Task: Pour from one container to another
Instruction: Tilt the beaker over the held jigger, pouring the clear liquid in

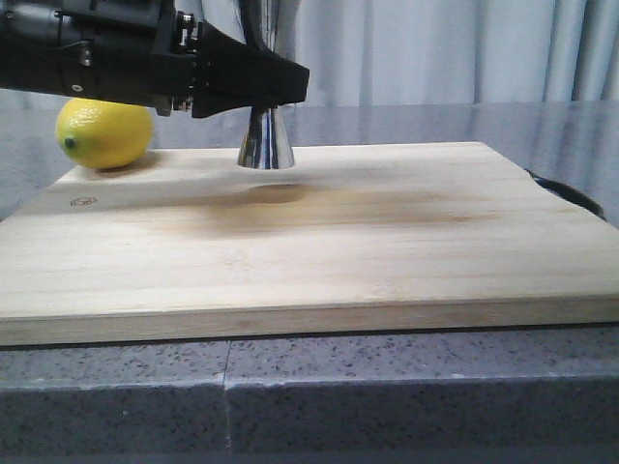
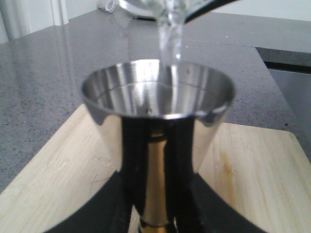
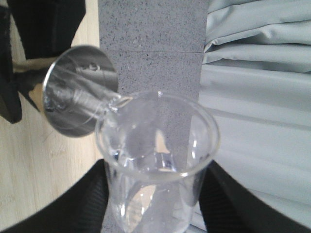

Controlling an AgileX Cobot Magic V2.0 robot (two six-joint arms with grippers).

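I'm holding the steel jigger (image 1: 267, 140) with my left gripper (image 2: 154, 213), its black fingers (image 1: 253, 82) clamping the narrow gold-banded waist while the base is held above the wooden cutting board (image 1: 319, 242) near the board's far edge. In the left wrist view the jigger's open upper cup (image 2: 158, 90) is facing up and a thin stream of clear liquid (image 2: 170, 39) is falling into it on the far side of the rim. I'm gripping the glass beaker (image 3: 158, 160) with my right gripper (image 3: 155, 204), fingers closed on either side of its body, and it's tilting so the pouring lip (image 3: 119, 101) is sitting just over the jigger's rim (image 3: 77, 92); liquid is running from the lip into the cup. In the front view only the left arm is showing, the right arm and beaker aren't visible there. A lemon (image 1: 104, 133) is sitting at the far left corner of the board, near the jigger but apart from it. The near and right parts of the board are lying open as room for moving, and the board's front edge is resting on the grey speckled countertop (image 1: 309, 396). Pale curtains (image 3: 257, 97) are hanging behind.
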